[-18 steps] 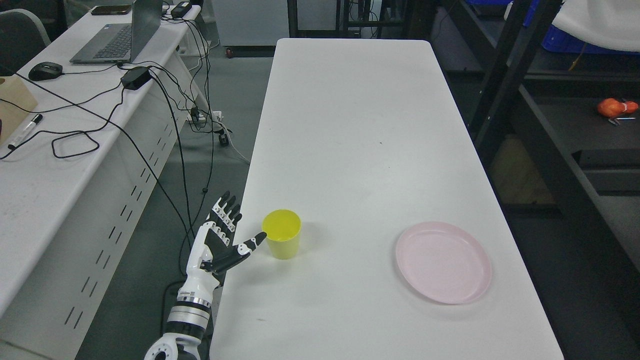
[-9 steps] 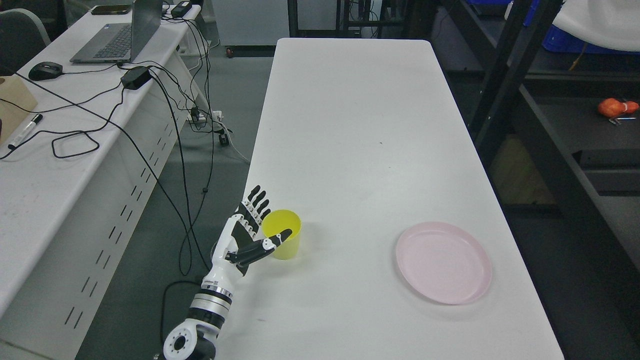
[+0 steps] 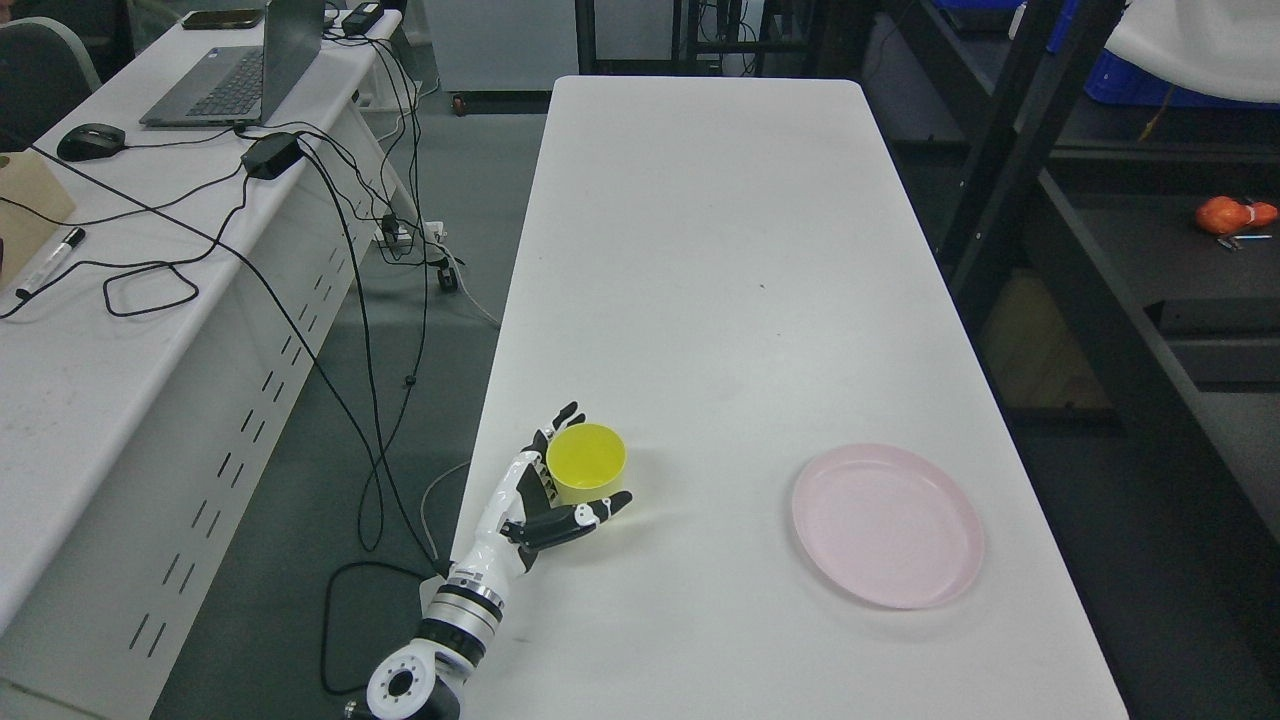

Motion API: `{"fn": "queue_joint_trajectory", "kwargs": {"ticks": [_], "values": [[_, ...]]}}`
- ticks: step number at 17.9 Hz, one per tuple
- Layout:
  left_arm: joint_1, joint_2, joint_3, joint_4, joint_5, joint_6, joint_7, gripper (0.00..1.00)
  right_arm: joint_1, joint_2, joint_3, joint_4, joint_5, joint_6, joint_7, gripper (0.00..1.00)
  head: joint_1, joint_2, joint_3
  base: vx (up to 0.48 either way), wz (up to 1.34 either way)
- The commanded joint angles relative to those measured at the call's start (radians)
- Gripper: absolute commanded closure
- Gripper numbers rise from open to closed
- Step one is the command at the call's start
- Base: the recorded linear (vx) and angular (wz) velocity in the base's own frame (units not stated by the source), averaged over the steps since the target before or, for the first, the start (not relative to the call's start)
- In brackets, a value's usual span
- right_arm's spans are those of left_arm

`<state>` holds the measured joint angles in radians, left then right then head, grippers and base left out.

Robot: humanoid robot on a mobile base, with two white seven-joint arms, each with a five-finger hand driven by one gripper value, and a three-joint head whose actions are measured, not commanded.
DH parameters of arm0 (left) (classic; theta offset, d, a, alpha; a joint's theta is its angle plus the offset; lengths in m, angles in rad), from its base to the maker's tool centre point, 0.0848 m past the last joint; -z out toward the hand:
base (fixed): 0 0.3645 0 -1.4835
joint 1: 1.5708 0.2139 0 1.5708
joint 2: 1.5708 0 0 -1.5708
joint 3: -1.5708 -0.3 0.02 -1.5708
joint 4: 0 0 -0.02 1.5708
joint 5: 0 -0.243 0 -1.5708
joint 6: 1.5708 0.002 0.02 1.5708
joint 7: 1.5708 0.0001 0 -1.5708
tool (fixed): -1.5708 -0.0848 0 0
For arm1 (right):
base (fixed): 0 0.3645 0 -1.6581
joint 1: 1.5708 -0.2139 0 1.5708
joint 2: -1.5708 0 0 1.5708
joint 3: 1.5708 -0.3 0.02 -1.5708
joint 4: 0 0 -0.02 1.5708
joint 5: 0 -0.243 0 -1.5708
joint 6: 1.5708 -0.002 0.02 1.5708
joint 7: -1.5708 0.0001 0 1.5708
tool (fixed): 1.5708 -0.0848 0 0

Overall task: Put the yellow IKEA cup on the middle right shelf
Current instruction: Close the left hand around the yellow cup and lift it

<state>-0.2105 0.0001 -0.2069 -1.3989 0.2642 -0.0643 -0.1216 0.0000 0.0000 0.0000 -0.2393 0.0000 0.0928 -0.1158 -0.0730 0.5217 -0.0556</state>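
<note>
The yellow cup (image 3: 587, 463) stands upright on the white table (image 3: 720, 250), near its front left edge. My left hand (image 3: 560, 480) comes in from the lower left and is open around the cup: the thumb (image 3: 605, 507) lies across its near side and the fingers (image 3: 562, 418) reach round its far left side. The palm is against the cup. The cup rests on the table. The black shelf rack (image 3: 1090, 290) stands to the right of the table. My right arm is out of view.
A pink plate (image 3: 886, 525) lies on the table's front right. An orange object (image 3: 1233, 215) sits on a shelf of the rack. A desk (image 3: 90, 350) on the left carries a laptop (image 3: 245, 70), a mouse (image 3: 90, 142) and cables.
My left hand has moved right from beside the table edge onto the cup and is still open. The cup has shifted slightly to the right.
</note>
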Motion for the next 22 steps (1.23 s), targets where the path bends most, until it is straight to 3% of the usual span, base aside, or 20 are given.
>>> {"fn": "queue_joint_trajectory", "kwargs": {"ticks": [1, 2, 5, 6, 8, 11, 16, 22], "values": [[-0.01, 0.017, -0.037, 0.067, -0.051, 0.003, 0.0, 0.05, 0.014, -0.017, 0.017, 0.0, -0.025, 0.001, -0.001, 0.01, 0.0, 0.0, 0.0, 0.0, 0.0], [-0.01, 0.017, -0.037, 0.067, -0.051, 0.001, 0.0, 0.12, 0.014, -0.017, 0.017, 0.0, -0.025, 0.001, -0.001, 0.01, 0.0, 0.0, 0.0, 0.0, 0.0], [-0.007, 0.017, 0.003, 0.067, -0.046, -0.04, -0.001, 0.45, 0.014, -0.017, 0.017, 0.0, -0.025, 0.001, -0.001, 0.01, 0.0, 0.0, 0.0, 0.0, 0.0], [-0.003, 0.017, 0.01, 0.069, -0.043, -0.087, 0.0, 0.6, 0.014, -0.017, 0.017, 0.0, -0.025, 0.001, -0.001, 0.01, 0.0, 0.0, 0.0, 0.0, 0.0], [0.01, 0.017, 0.02, 0.077, 0.041, -0.251, 0.003, 1.0, 0.014, -0.017, 0.017, 0.0, -0.025, 0.001, -0.001, 0.01, 0.0, 0.0, 0.0, 0.0, 0.0], [0.025, 0.017, 0.041, 0.014, 0.053, -0.295, 0.005, 1.0, 0.014, -0.017, 0.017, 0.0, -0.025, 0.001, -0.001, 0.01, 0.0, 0.0, 0.0, 0.0, 0.0], [0.106, 0.017, 0.058, -0.234, 0.058, -0.308, 0.003, 1.0, 0.014, -0.017, 0.017, 0.0, -0.025, 0.001, -0.001, 0.01, 0.0, 0.0, 0.0, 0.0, 0.0], [0.146, 0.017, 0.046, -0.321, 0.058, -0.357, 0.002, 1.0, 0.014, -0.017, 0.017, 0.0, -0.025, 0.001, -0.001, 0.01, 0.0, 0.0, 0.0, 0.0, 0.0]]}}
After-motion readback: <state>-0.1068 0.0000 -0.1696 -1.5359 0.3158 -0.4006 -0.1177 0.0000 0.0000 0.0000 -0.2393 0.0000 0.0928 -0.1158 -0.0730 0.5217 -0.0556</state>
